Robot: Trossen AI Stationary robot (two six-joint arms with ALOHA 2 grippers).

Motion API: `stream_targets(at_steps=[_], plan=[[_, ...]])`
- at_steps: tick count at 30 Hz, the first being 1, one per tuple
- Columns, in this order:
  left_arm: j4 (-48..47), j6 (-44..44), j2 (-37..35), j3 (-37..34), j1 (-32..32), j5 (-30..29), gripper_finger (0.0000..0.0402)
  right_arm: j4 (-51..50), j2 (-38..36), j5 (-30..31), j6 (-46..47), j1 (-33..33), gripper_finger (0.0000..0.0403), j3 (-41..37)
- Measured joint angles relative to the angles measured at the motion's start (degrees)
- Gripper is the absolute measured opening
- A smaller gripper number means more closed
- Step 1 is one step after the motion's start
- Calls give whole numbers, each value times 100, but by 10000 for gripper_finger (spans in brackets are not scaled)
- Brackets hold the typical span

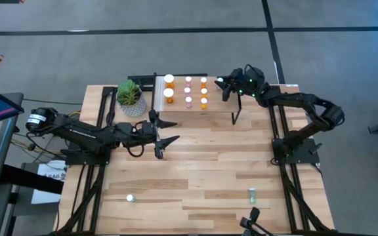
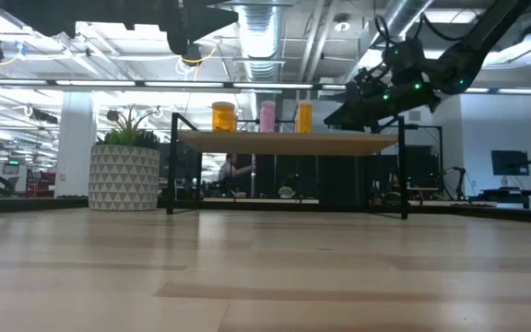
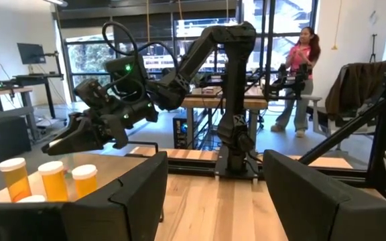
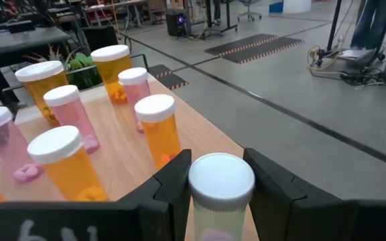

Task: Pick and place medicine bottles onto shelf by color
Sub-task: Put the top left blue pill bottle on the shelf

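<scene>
A white-capped, pale green bottle (image 4: 220, 194) was clamped between the fingers of the right gripper (image 4: 220, 191), upright, with its cap level with the fingertips. In the high view the right gripper (image 1: 225, 84) was positioned at the right-hand end of the shelf (image 1: 179, 105), just beside the nearest column of bottles.

The shelf, a light-wood platform on thin black legs, stood at the far side of the plank table (image 1: 202, 170). On it stood two larger orange bottles (image 1: 168, 80) near its left end, then a column of pink bottles (image 1: 188, 90), then a column of smaller orange bottles (image 1: 203, 92) nearest the right gripper. All appeared upright with white caps. The right wrist view showed the orange and pink bottles standing apart from one another on the wood.

Two bottles remained on the table near its front edge, well apart: one at the left (image 1: 129, 197) and a green one at the right (image 1: 252, 194).

The left gripper (image 1: 165, 134) was held high over the table, in front of the shelf, its fingers spread apart and holding nothing. A potted plant (image 1: 130, 97) stood just beside the shelf's left end.

A person (image 3: 299, 67) stood in the room beyond the table.
</scene>
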Motion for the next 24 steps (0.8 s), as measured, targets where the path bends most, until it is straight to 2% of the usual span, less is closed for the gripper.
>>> stream_targets(at_steps=[8,24], plan=[[-31,0,0,0,0,0,233,154,75,16,-14,15,148,4],[-32,-3,2,2,7,-7,233,168,77,9,-55,68,198,0]])
